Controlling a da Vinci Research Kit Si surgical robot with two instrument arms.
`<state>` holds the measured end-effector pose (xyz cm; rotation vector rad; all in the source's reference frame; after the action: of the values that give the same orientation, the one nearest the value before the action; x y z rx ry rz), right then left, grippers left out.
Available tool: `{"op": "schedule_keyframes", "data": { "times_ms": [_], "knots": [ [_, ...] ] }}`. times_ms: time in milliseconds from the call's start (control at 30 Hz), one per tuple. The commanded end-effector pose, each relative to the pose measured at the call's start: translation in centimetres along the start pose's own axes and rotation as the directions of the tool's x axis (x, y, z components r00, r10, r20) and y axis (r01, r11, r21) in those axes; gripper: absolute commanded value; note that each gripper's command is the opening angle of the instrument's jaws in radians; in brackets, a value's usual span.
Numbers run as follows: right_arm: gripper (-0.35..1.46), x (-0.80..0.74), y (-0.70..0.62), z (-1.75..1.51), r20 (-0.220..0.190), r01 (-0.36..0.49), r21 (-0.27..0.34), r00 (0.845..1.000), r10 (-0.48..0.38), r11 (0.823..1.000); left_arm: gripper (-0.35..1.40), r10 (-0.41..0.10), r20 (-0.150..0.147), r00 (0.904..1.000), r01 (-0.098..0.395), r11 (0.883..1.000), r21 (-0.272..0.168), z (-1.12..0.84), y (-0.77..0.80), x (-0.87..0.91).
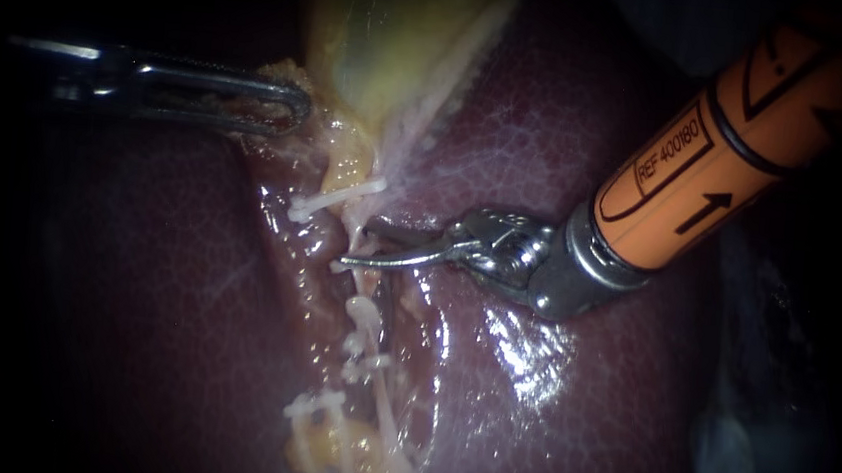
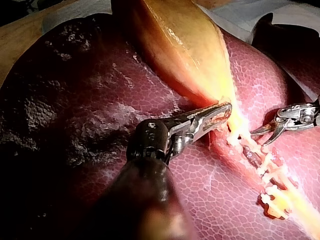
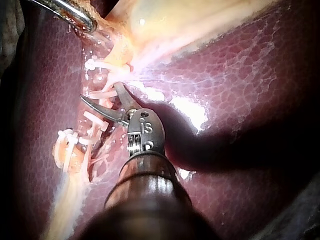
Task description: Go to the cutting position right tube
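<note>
The right instrument (image 1: 360, 245) is closest to the endoscope. It slants in from the upper right on an orange-sleeved shaft and ends in a steel wrist and two slim, curved blades. The blades stand apart with a clear gap between them, and they pinch nothing.

A thin pale tube (image 1: 355, 233) runs through that gap, coming down from the gallbladder's neck along a groove in the liver. The blades straddle it just below a long white clip (image 1: 336, 200) that lies crosswise, and above a cluster of lower clips (image 1: 364, 324). I cannot tell whether either blade touches the tube, nor whether this is the right one of the pair.

Around them the liver (image 1: 568, 409) is wet and dark red with a fine mottled grain. A bright patch of glare sits beside the instrument's wrist.

Further off, the left instrument (image 1: 291, 106) reaches in from the left. Its long slotted jaws are pressed together on yellowish tissue at the neck of the gallbladder (image 1: 397, 34). In the left wrist view the gallbladder rises away from those jaws as a taut, tan-yellow body.

Past the liver in that same view, a darker, rougher lobe gives way to a brown bench top (image 2: 20, 37) and a pale sheet (image 2: 245, 17).
</note>
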<state>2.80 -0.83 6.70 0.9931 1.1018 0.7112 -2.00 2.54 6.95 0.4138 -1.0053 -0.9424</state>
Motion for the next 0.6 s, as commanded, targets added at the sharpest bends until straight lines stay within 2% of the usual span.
{"op": "schedule_keyframes", "data": {
  "times_ms": [33, 267, 433, 600],
  "knots": [
    [1.31, 0.00, 0.00, 0.00, 0.000, 0.000, 0.000, 1.000, 0.000, 1.000, -0.35, 0.000, -0.001, 1.0000, 0.000, 1.000, 0.002, 0.00, 0.00, 0.00],
    [1.31, -0.06, -0.02, -0.03, 0.007, -0.024, 0.008, 1.000, 0.024, 1.000, -0.35, 0.000, -0.001, 1.0000, 0.000, 1.000, 0.004, -0.01, 0.01, 0.00],
    [1.33, -0.16, -0.05, -0.12, 0.082, -0.023, -0.016, 0.996, 0.024, 1.000, -0.35, 0.000, -0.001, 1.0000, 0.000, 1.000, 0.004, -0.03, 0.01, 0.01],
    [1.33, -0.26, -0.09, -0.15, 0.143, -0.062, -0.048, 0.987, 0.069, 0.997, -0.35, 0.000, -0.003, 1.0000, 0.000, 1.000, 0.010, -0.03, 0.00, 0.01]
  ]
}}
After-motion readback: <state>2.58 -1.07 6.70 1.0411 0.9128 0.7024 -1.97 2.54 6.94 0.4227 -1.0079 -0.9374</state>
